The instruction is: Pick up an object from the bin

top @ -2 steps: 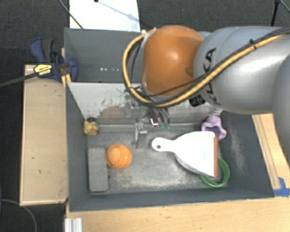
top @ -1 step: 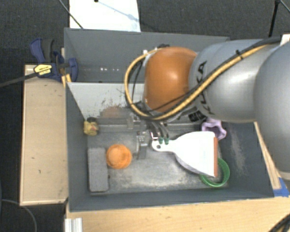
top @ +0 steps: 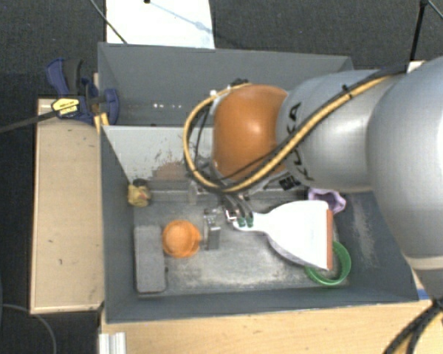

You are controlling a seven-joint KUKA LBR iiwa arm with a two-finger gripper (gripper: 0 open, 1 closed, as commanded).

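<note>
Jaws, openness unclear, beside orange ball (top: 180, 239), between grey block (top: 149, 260) and white brush (top: 299, 231).

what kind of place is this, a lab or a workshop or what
Probably a robotics lab test setup: a cabled robot arm reaches into a grey metal bin of mismatched things, such as an orange ball and a grey block.

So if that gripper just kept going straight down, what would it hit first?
Probably the bare floor of the grey metal bin, just beside the round orange ball. Depth is unclear, so the gripper might graze the ball.
</note>
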